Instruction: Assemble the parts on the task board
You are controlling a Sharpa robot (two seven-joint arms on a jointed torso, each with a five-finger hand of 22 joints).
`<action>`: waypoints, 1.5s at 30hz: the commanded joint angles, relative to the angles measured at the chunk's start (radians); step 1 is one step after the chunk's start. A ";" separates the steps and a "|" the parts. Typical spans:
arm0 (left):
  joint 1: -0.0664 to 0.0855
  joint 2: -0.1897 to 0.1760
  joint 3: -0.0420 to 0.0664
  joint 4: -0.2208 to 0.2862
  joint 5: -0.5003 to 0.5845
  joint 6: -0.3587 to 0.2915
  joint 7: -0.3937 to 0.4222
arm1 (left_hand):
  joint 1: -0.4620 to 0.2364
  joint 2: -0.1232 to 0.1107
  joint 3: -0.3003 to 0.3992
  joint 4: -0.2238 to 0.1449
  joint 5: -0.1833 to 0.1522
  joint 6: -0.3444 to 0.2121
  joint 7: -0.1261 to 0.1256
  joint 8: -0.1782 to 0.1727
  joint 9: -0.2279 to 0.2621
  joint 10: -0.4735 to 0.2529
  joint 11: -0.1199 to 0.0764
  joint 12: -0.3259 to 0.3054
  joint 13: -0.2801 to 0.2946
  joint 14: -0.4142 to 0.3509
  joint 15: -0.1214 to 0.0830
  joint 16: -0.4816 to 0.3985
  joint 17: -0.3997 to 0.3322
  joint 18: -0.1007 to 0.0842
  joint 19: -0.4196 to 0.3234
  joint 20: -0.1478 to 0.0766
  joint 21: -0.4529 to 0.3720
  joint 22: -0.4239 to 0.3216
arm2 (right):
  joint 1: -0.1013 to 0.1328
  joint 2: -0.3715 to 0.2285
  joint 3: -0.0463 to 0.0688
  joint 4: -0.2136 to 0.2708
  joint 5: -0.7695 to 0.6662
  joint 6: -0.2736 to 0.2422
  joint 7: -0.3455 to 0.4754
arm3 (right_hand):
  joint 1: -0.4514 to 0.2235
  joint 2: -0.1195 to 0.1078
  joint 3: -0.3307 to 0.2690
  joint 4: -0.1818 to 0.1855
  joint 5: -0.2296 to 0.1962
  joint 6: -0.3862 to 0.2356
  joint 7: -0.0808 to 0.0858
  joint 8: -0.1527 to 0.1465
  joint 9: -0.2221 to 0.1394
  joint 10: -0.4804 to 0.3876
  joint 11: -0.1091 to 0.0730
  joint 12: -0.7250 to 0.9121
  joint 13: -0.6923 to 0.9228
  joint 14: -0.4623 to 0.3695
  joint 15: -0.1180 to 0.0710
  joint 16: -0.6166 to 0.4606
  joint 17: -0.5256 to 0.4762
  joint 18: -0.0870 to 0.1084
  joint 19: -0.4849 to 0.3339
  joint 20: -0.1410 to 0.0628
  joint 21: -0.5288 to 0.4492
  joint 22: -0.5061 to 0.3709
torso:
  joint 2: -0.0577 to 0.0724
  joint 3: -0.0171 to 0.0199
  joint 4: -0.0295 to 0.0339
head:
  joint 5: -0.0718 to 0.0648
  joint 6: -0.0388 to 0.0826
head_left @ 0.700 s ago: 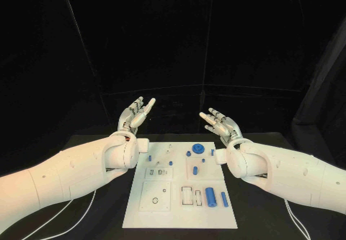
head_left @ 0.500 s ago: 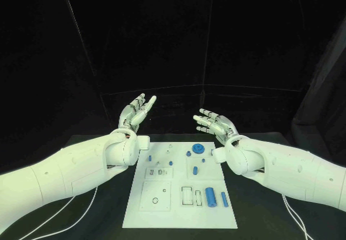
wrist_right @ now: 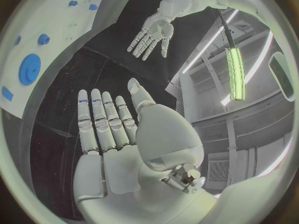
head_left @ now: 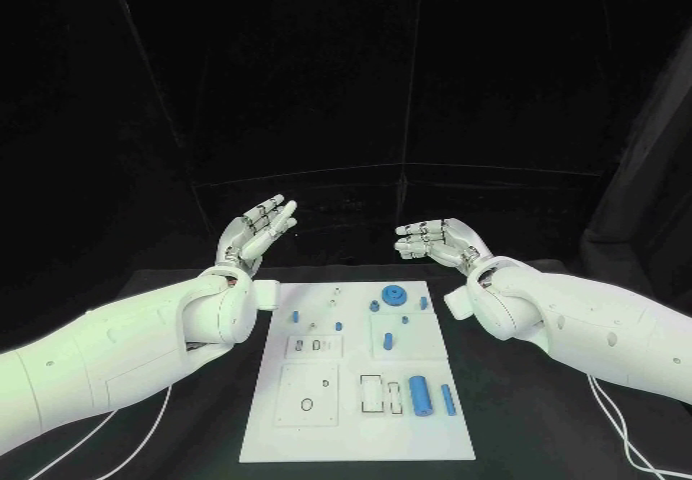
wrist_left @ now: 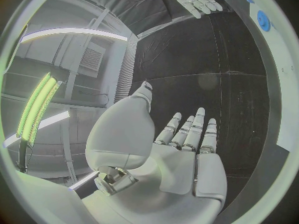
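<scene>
The white task board (head_left: 361, 420) lies in the middle of the black table. On it sit several blue parts: a round disc (head_left: 394, 294) near the far edge, a thick cylinder (head_left: 420, 395) and a thin bar (head_left: 447, 400) near the front right. My left hand (head_left: 255, 230) is raised above the board's far left corner, fingers straight and apart, holding nothing. My right hand (head_left: 437, 240) hovers beyond the far right corner, fingers level and close together, empty. The right wrist view shows the right hand (wrist_right: 118, 134) flat and the left hand (wrist_right: 151, 32) across from it.
A small white block (head_left: 265, 295) beside the board's far left corner is part of my left wrist. White cables (head_left: 130, 425) trail over the table at the front left and front right. Black curtains close the back.
My right hand has tipped forward and down, from fingers raised to fingers pointing level to the left. The left hand has dropped slightly and shifted left. The board and parts lie as before.
</scene>
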 commanded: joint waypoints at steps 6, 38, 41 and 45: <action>0.003 -0.049 0.001 0.071 -0.026 0.051 -0.004 | 0.035 0.020 -0.019 -0.040 0.005 0.385 0.114 0.101 0.044 0.495 -0.006 0.141 0.047 0.355 -0.021 0.128 0.044 0.023 0.446 -0.003 0.201 0.094 | 0.046 0.004 0.001 -0.016 -0.352 0.010 -0.067 | 0.047 0.003 0.017 -0.066 0.002 0.179 0.000 0.001 0.004 0.189 -0.044 0.000 0.007 0.239 -0.064 0.037 0.016 0.022 0.198 -0.064 0.083 0.017 | 0.047 -0.0039 0.0040 | -0.009 0.011; -0.003 -0.136 0.001 0.262 -0.054 0.097 -0.029 | 0.082 0.069 -0.063 -0.139 0.004 0.521 0.086 0.075 0.016 0.647 -0.041 0.104 0.019 0.531 -0.069 0.100 0.075 0.028 0.640 -0.046 0.254 0.091 | 0.075 0.080 0.003 0.024 -1.199 0.193 -0.444 | 0.021 -0.067 0.057 -0.062 -0.010 0.227 -0.045 -0.021 0.003 0.208 -0.093 -0.023 0.003 0.543 -0.155 0.562 0.433 0.017 0.381 -0.183 0.560 0.290 | 0.148 -0.0156 0.0287 | -0.022 0.000; -0.003 -0.137 0.001 0.261 -0.054 0.098 -0.030 | 0.082 0.070 -0.064 -0.140 0.004 0.520 0.087 0.074 0.016 0.646 -0.041 0.101 0.019 0.530 -0.068 0.098 0.075 0.028 0.641 -0.046 0.254 0.090 | 0.075 0.082 0.003 0.026 -1.206 0.202 -0.447 | 0.017 -0.071 0.066 -0.062 -0.011 0.224 -0.045 -0.021 0.003 0.204 -0.094 -0.022 0.004 0.551 -0.152 0.703 0.570 0.019 0.376 -0.183 0.606 0.318 | 0.149 -0.0165 0.0287 | -0.025 -0.001; -0.003 -0.138 0.001 0.261 -0.054 0.102 -0.031 | 0.082 0.070 -0.067 -0.143 0.004 0.517 0.089 0.069 0.016 0.642 -0.039 0.096 0.019 0.528 -0.067 0.091 0.074 0.028 0.644 -0.045 0.254 0.089 | 0.075 0.089 0.003 0.021 -1.210 0.215 -0.451 | 0.014 -0.069 0.078 -0.062 -0.012 0.222 -0.045 -0.021 0.003 0.201 -0.093 -0.022 0.003 0.568 -0.153 0.849 0.716 0.019 0.376 -0.181 0.653 0.346 | 0.151 -0.0160 0.0286 | -0.026 -0.002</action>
